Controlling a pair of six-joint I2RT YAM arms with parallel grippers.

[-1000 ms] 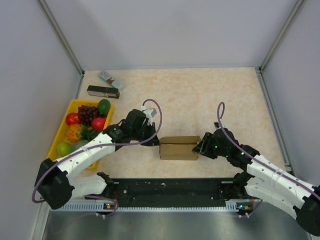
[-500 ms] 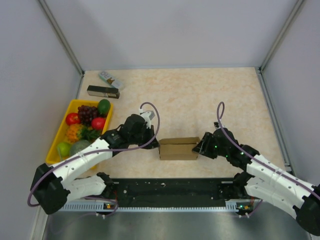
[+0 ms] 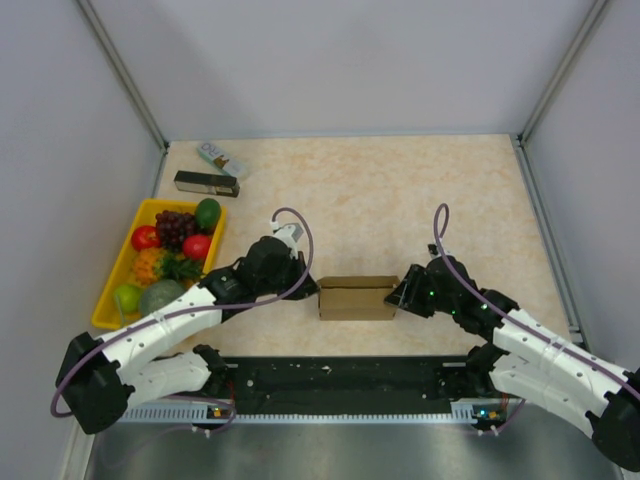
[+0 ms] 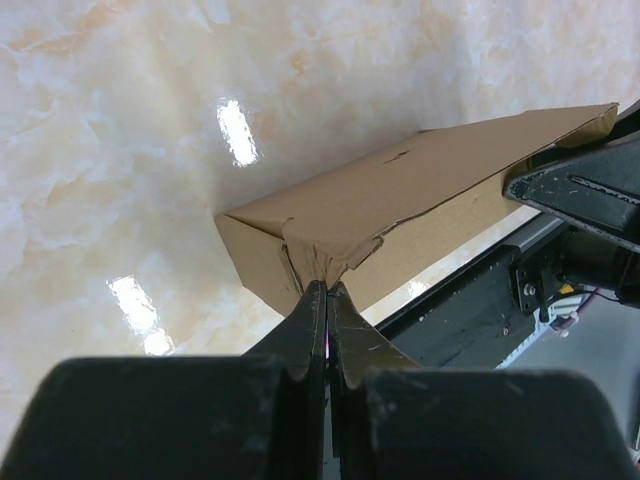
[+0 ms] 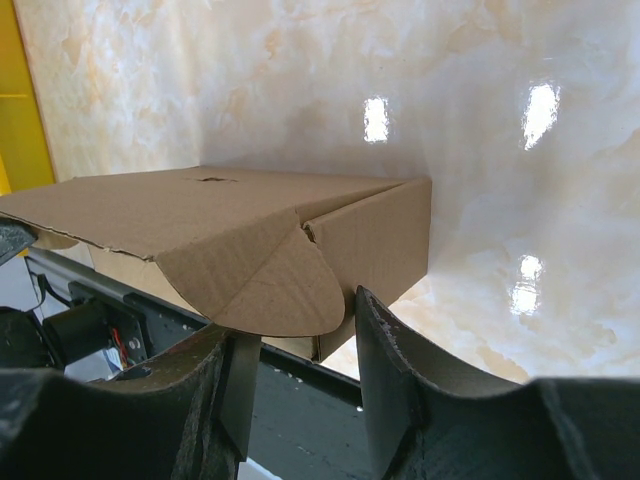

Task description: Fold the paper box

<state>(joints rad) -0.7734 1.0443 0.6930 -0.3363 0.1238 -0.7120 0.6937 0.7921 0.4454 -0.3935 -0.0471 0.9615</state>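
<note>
The paper box [image 3: 358, 297] lies as a closed brown carton near the table's front edge, between the two arms. My left gripper [image 3: 308, 286] is at its left end. In the left wrist view its jaws [image 4: 327, 287] are shut, tips pressed against a crumpled end tab of the paper box [image 4: 400, 200]. My right gripper [image 3: 400, 294] is at the right end. In the right wrist view its jaws [image 5: 300, 325] stand apart, and the rounded end flap [image 5: 270, 285] of the paper box [image 5: 160, 215] hangs between the fingers.
A yellow tray [image 3: 108, 292] of fruit stands at the left edge. A slim black box [image 3: 206, 183] and a small white packet [image 3: 221, 158] lie at the back left. A black rail [image 3: 330, 375] runs along the front, just in front of the carton.
My left arm's wrist has dropped nearer and slightly left, while its tips stay at the carton's left end. The carton and the right arm have not moved.
</note>
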